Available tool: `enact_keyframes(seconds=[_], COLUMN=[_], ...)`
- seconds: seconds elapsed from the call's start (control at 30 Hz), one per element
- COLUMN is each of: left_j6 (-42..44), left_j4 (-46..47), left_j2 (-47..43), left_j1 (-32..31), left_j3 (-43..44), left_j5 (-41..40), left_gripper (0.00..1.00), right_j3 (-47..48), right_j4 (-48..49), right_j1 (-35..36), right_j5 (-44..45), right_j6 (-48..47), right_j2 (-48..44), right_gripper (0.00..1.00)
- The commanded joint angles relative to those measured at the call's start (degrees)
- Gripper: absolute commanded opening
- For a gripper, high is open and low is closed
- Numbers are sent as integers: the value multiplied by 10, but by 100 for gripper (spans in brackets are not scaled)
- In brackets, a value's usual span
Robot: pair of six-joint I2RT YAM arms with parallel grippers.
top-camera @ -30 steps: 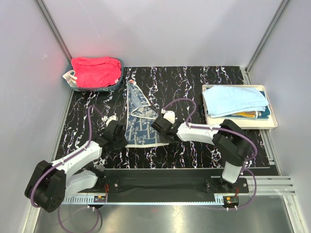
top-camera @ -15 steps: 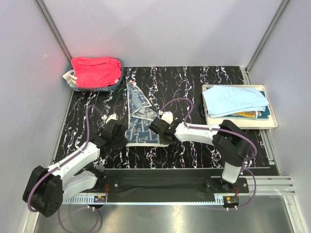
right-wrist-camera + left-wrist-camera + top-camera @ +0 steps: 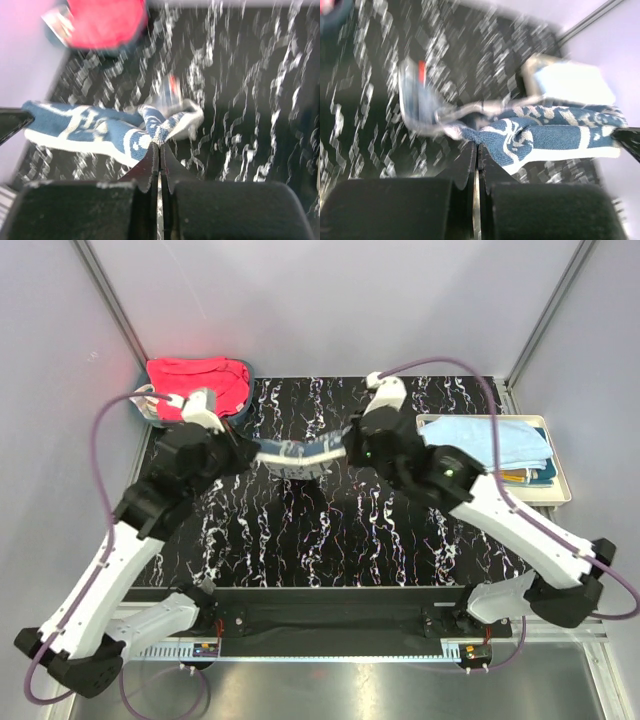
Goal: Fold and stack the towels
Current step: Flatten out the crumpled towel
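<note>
The blue-print towel (image 3: 298,456) hangs stretched in the air over the far middle of the table (image 3: 380,540). Its long axis runs left to right, roughly parallel to the far edge. The left gripper (image 3: 243,453) is clamped on its left end and the right gripper (image 3: 352,440) on its right end. The tray (image 3: 560,495) holding the folded light blue towel (image 3: 480,445) sits at the right edge, nearer the right arm.

Overhead view sharp, evenly lit by soft diffuse light; pink glow on left wall (image 3: 100,375) beside red towel (image 3: 200,380). Both wrist views heavily motion-blurred: marbled table (image 3: 260,90) streaked, blue-print towel (image 3: 555,135) near lens clearest.
</note>
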Motion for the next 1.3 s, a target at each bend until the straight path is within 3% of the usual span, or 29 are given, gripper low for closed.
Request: enact_keyframes(seconds=[0.0, 0.23, 0.5, 0.6, 0.67, 0.8, 0.93, 1.07, 1.1, 1.2, 1.27], left_j6=[30, 52, 48, 56, 58, 26, 14, 9, -1, 0, 1], left_j4=[-22, -32, -15, 8, 34, 97, 126, 84, 81, 105, 150], left_j2=[5, 62, 111, 137, 174, 263, 401, 527, 540, 526, 470], left_j1=[-11, -16, -16, -13, 3, 100, 140, 160, 168, 171, 172], left_j3=[123, 298, 355, 346, 347, 370, 498, 736, 755, 704, 629], left_j5=[-7, -25, -13, -29, -23, 65, 129, 159, 170, 180, 174], left_gripper=[0, 0, 0, 0, 0, 0, 0, 0, 0, 0, 0], right_j3=[69, 165, 208, 216, 220, 253, 360, 512, 561, 592, 546], right_j4=[-5, 10, 13, 10, 16, 54, 61, 28, 24, 18, 26], right_j1=[-4, -6, -39, -86, -154, -244, -317, -353, -357, -361, -361], right_j5=[39, 78, 63, 15, -65, -179, -246, -268, -269, -276, -280], right_j6=[-74, -142, -158, -149, -134, -136, -126, -121, -122, -127, -124], right_j2=[-18, -11, 7, 28, 52, 110, 208, 312, 323, 340, 325], right_gripper=[0, 0, 0, 0, 0, 0, 0, 0, 0, 0, 0])
